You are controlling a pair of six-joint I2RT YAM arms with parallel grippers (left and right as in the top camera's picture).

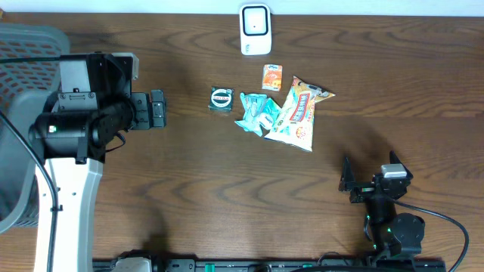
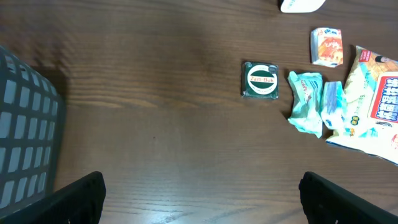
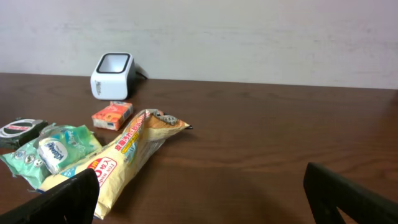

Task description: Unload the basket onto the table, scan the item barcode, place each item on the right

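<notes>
Though tiny, "Zam-Buk" lettering on green tin (image 2: pixel 260 80), beside teal packet (image 2: pixel 306 102).

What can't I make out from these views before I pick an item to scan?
Barcodes: none readable in any view; print too small, undersides hidden.
White boxy plastic scanner: cut off by the left wrist view's top edge.
Yellow-and-white plastic snack bag: cut off by that view's right edge.
Dark green square pack: cut off by the right wrist view's left edge.
</notes>
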